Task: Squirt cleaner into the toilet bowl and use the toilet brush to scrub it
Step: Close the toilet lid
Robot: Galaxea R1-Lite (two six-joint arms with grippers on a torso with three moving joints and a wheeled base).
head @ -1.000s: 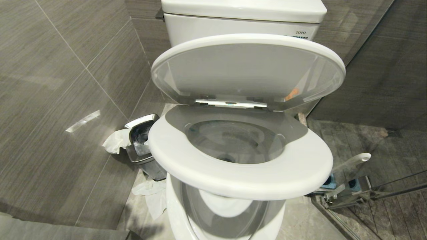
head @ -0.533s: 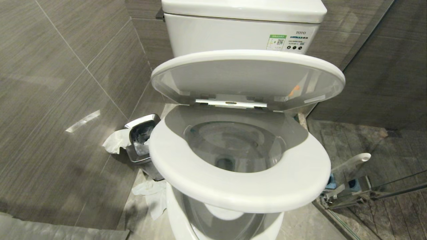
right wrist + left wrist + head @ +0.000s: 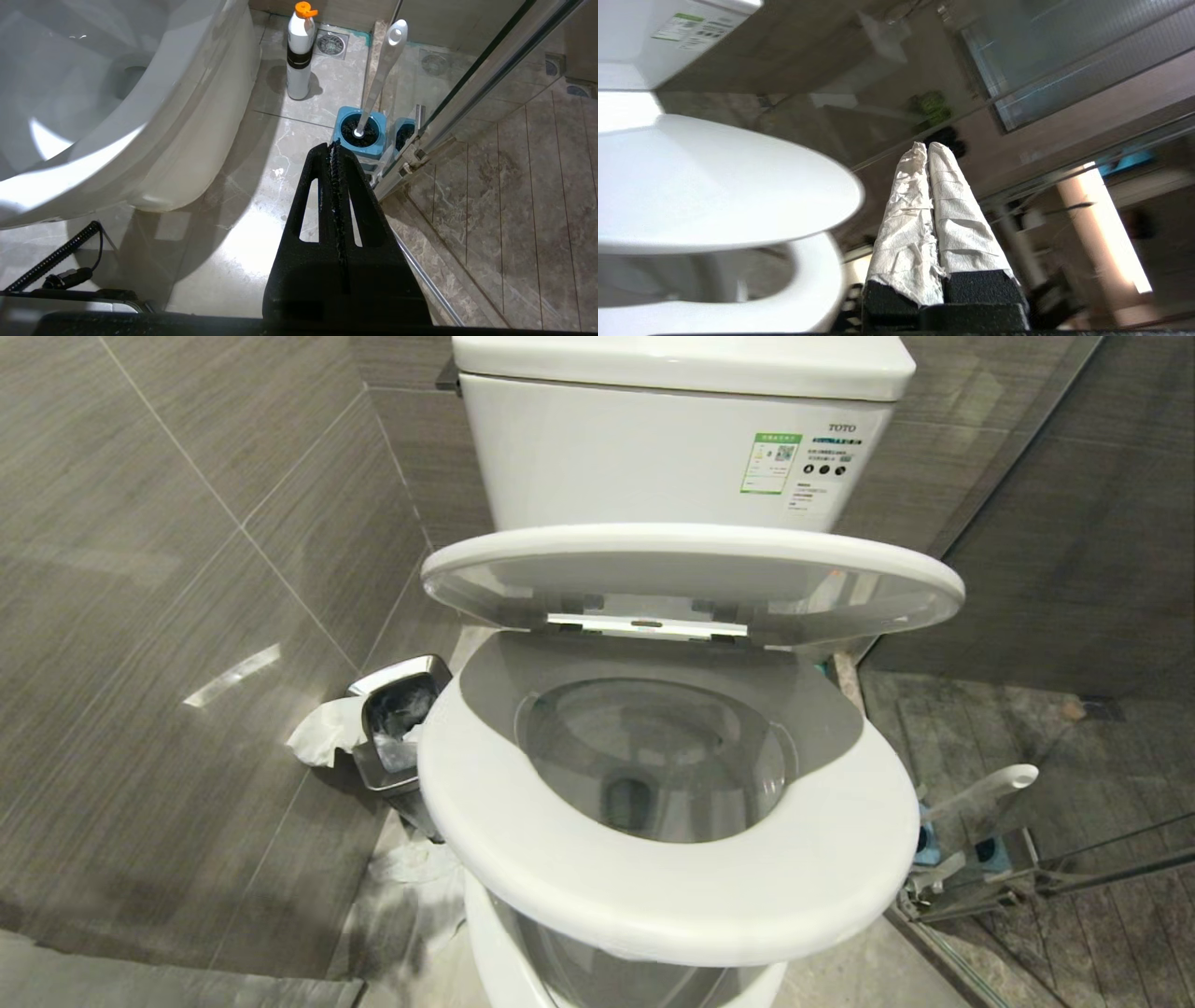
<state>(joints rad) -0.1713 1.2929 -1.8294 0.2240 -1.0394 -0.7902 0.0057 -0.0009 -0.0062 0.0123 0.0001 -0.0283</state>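
The cleaner (image 3: 299, 51) is seen upright on the floor beside the toilet bowl (image 3: 117, 93), the toilet brush (image 3: 380, 70) standing head-down in its blue holder (image 3: 362, 135) nearby. The bottle is judged light, smooth, best gripped mid-body. The right gripper (image 3: 335, 149) is shut empty; the left gripper (image 3: 927, 151), paper-wrapped, likewise.

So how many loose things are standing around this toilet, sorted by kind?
Cleaner bottle: 1
Toilet brush: 1
Blue brush holder: 1
Steel bin: 1
Total: 4
The crumpled tissue around the bin is not counted.
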